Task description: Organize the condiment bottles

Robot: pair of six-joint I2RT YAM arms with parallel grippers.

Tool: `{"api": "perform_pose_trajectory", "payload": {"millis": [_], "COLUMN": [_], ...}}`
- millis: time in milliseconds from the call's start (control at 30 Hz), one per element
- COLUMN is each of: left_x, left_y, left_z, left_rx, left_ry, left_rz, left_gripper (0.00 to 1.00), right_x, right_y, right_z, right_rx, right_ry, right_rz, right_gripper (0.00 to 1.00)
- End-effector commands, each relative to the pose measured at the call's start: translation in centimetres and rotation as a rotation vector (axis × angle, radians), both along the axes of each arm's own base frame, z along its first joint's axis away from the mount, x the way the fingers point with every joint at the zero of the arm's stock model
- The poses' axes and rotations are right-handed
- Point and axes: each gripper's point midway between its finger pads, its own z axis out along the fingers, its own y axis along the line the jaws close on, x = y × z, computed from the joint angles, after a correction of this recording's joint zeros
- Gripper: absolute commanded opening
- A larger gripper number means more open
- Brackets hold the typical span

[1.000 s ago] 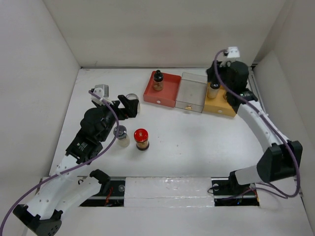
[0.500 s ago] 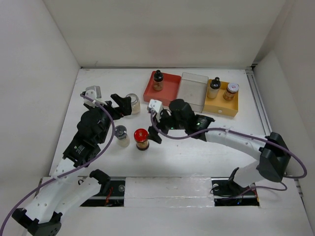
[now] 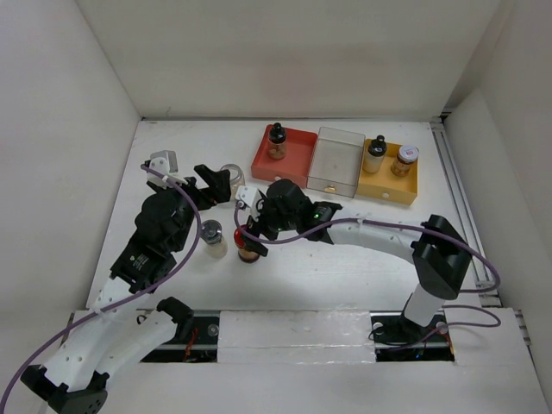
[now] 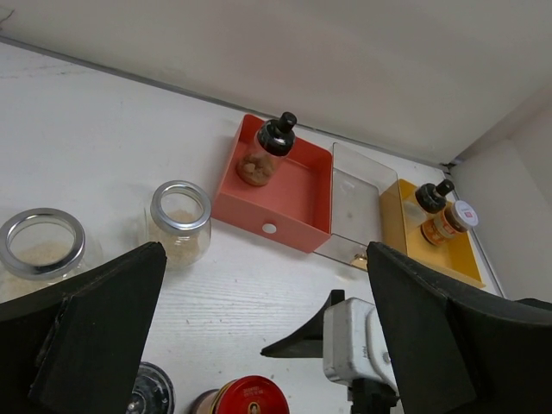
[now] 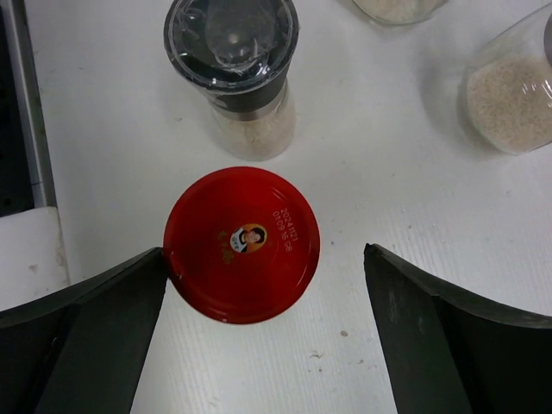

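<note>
Standing in the red tray (image 3: 293,164) at the back of the tabletop (image 3: 345,280) is a black-capped amber bottle (image 3: 276,141) with brownish contents. The grey tray (image 3: 336,159) sits just beside it on the right. Next along, the yellow tray (image 3: 388,183) holds a second black-capped bottle (image 3: 374,154) and a white-lidded jar (image 3: 404,159) side by side. The red-capped jar (image 5: 241,244) stands loose on the tabletop, well apart from the trays. The right claw (image 5: 263,252) hangs over it, spread fully wide with one finger to each side of the cap and nothing gripped. Just beside that jar is a dark-capped bottle (image 5: 233,69) of pale grains, close enough to crowd the claw's approach. Farther back, a silver-lidded jar (image 4: 179,222) and a second silver-lidded jar (image 4: 41,254) both hold pale grains. The left claw (image 4: 266,250) is above them, equally wide open and empty. The right arm (image 3: 371,235) stretches across the middle of the tabletop in front of the trays.
</note>
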Motion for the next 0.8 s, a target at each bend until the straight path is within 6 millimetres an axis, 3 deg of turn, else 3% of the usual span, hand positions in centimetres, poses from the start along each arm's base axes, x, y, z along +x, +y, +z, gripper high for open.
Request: {"api": "perform_pose_trajectory", "payload": {"millis": [0,67,267,367,467,500,600,633,700,733,767], "left_x": [0.0,0.0,0.0,0.0,0.0,0.0,0.0,0.0,0.0,0.0,0.0], "left_y": [-0.1,-0.1,-0.2,-0.2,-0.3,-0.3,-0.3,-0.3,-0.4,-0.4,-0.4], "left_z": [1.2,1.2,1.2,1.2,0.8,0.8,0.8,0.8,0.8,0.8,0.8], "left_rx": [-0.013,-0.013,-0.014,-0.014,-0.009,-0.009,-0.009,-0.009,-0.009,-0.009,-0.009], "left_ry": [-0.036,-0.036,-0.036,-0.036,-0.028,-0.028,-0.028,-0.028,-0.028,-0.028,-0.028], "left_rz": [-0.006,-0.006,-0.015,-0.015,-0.015,-0.015,-0.015,-0.015,-0.024,-0.024,-0.024], "left_gripper": [0.99,0.99,0.99,0.99,0.99,0.99,0.99,0.99,0.99,0.99,0.99], "right_x": [0.0,-0.2,0.0,0.2,0.3,0.2,0.3,0.5,2.0,2.5,3.4], "right_y": [2.6,2.8,3.5,3.9,4.3,4.1,3.5,3.1,1.5,0.2,-0.9], "right_z": [3.3,2.1,1.3,1.0,0.9,0.7,2.0,4.5,6.7,9.4,10.9], "right_rx": [0.090,0.074,0.086,0.102,0.129,0.133,0.162,0.200,0.226,0.271,0.298], "right_ry": [-0.059,-0.037,-0.021,-0.023,-0.017,-0.011,-0.026,-0.061,-0.109,-0.147,-0.161], "right_rz": [0.052,0.068,0.067,0.063,0.052,0.048,0.009,-0.008,-0.081,-0.113,-0.156], "right_gripper": [1.00,1.00,1.00,0.93,0.77,0.66,0.55,0.52,0.50,0.49,0.49]}}
